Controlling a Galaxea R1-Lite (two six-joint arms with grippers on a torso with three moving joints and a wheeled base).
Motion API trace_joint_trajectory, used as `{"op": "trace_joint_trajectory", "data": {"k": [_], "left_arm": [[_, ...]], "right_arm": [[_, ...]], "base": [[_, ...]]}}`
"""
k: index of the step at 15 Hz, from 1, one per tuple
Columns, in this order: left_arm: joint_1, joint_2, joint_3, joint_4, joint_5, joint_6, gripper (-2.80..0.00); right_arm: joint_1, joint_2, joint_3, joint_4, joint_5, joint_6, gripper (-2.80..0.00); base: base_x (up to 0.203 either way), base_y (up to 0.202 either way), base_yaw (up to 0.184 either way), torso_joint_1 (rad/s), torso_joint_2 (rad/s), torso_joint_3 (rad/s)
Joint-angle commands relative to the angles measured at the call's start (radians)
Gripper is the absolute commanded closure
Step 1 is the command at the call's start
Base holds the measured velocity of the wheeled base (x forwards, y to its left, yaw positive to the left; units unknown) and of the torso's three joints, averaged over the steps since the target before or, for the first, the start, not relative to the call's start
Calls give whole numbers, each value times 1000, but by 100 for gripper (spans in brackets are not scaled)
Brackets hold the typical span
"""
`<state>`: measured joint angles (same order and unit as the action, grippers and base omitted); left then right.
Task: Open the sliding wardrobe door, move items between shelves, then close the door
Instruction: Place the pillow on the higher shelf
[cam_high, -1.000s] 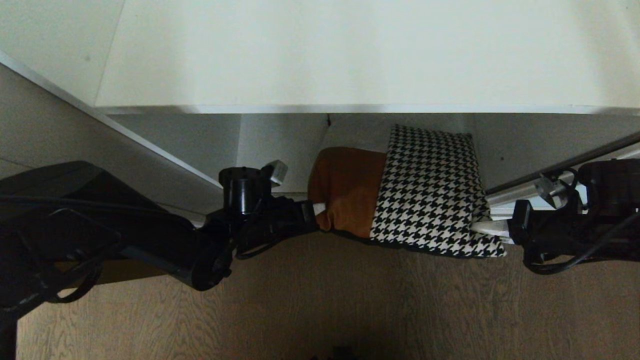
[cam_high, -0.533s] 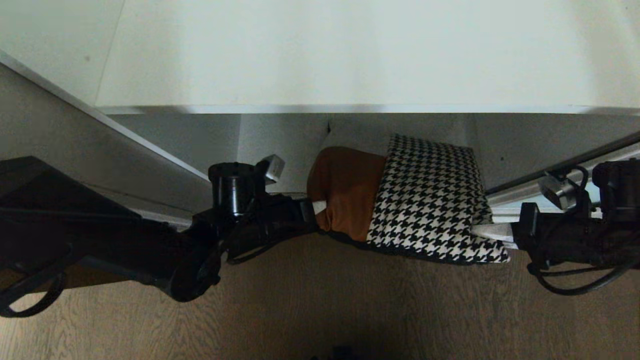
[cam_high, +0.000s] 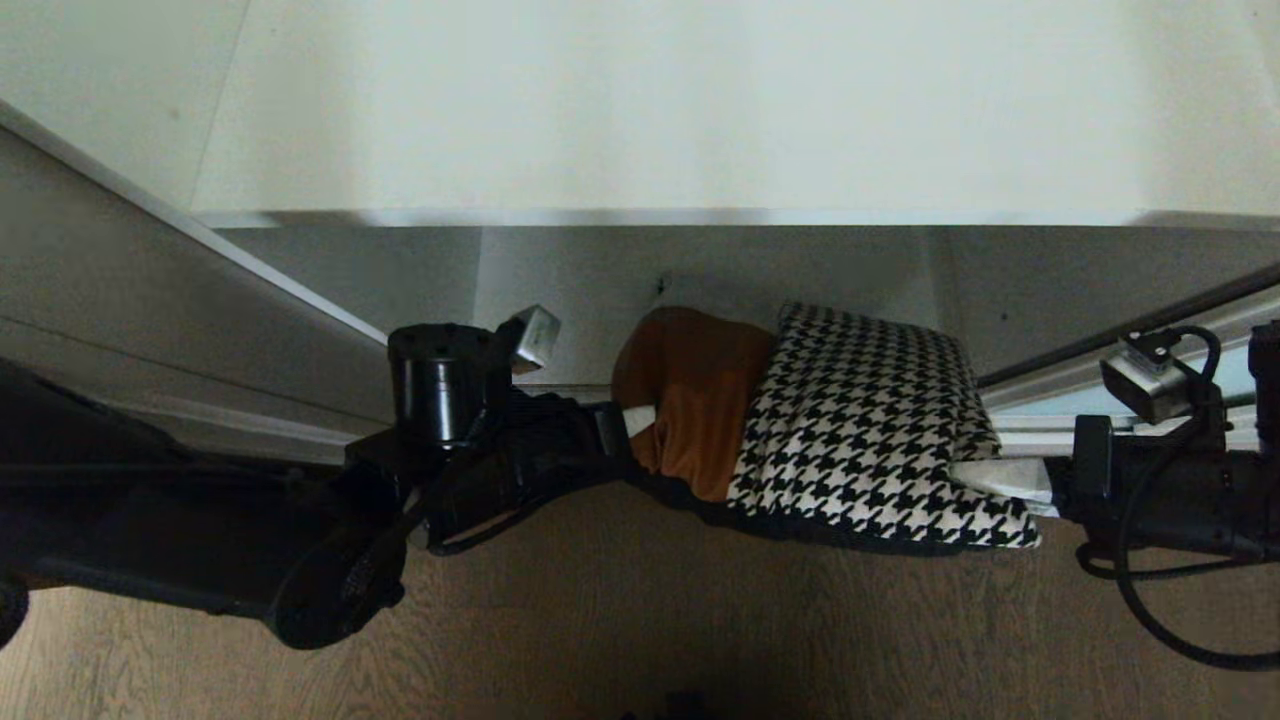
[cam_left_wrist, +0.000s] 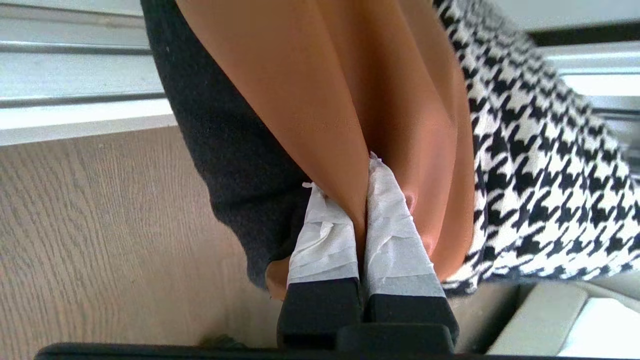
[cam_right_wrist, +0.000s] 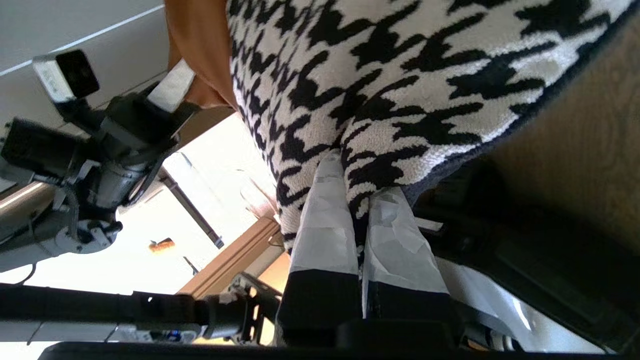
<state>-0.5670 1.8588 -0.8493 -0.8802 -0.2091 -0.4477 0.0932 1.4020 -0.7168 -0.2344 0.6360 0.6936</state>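
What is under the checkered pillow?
The wooden floor shows below the cushion, which hangs between the left gripper, pinching its tan end, and the right gripper, pinching its houndstooth end. Its black backing faces down; anything directly beneath is hidden.

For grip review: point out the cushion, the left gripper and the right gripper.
cushion (cam_high: 860, 410), head view, houndstooth face.
left gripper (cam_left_wrist: 362, 220), left wrist view, between taped fingertips pinching leather.
right gripper (cam_right_wrist: 357, 200), right wrist view, between taped fingertips pinching houndstooth edge.
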Motion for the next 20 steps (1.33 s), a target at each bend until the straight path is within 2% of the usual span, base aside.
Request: {"op": "trace_joint_trajectory", "data": {"k": [1,10,12,20], "left_arm": [[-4,-74,34,-2,2,-5,0],[-10,-199,101,40,13,-6,0],[-42,-225,115,40,25,-9,0],[-63,-293,150,79,34,-23,0]], "right_arm": [[3,-84,5,26,5,7,0],[11,-222,42,133,10,9,0],[11,-245,60,134,10,9,0],[34,-330,63,225,10,15,0]], "base": [[0,0,0,0,0,0],[0,0,0,0,0,0],[0,0,0,0,0,0],[0,0,0,0,0,0]]}}
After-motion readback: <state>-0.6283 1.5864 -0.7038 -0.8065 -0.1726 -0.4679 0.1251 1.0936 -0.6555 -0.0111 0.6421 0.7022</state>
